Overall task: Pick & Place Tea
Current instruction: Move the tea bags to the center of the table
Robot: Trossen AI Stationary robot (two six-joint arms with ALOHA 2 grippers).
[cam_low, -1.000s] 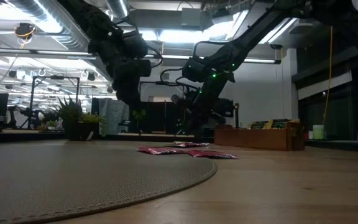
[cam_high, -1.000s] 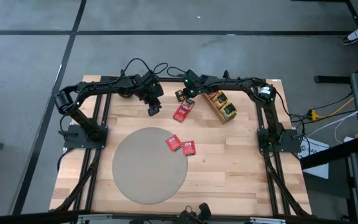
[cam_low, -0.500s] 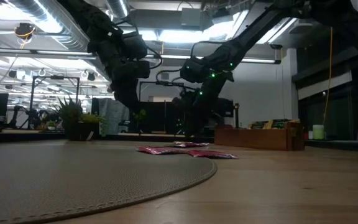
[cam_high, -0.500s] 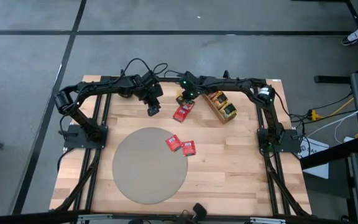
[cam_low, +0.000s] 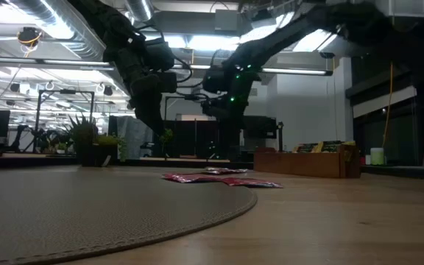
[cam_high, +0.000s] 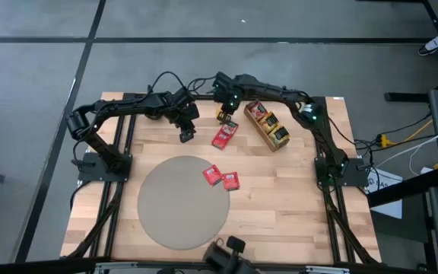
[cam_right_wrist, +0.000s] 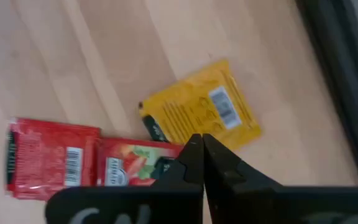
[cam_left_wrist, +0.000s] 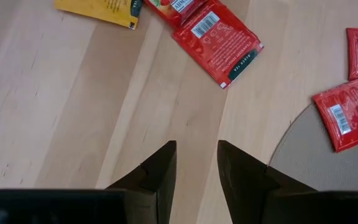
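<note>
A yellow tea sachet [cam_right_wrist: 201, 112] lies flat on the wooden table near its far edge. Two red sachets [cam_right_wrist: 55, 158] overlap beside it, seen in the high view as a red pair [cam_high: 224, 135]. Two more red sachets [cam_high: 212, 175] [cam_high: 231, 181] lie at the round grey mat's [cam_high: 181, 205] far right rim. My right gripper [cam_right_wrist: 199, 144] is shut and empty and points down over the yellow sachet's near edge. My left gripper [cam_left_wrist: 196, 155] is open above bare wood, left of the red pair, with nothing between its fingers.
A long wooden divided tray [cam_high: 268, 126] holding more sachets lies slanted right of the loose ones. A small potted plant [cam_low: 94, 143] shows at the left in the low view. Bare wood lies along the table's near and right parts.
My right gripper has risen off the sachets and shifted a little toward the table's far left, its wrist rolling and the arm bowing toward the far edge. It stays shut. The sachets lie where they were.
</note>
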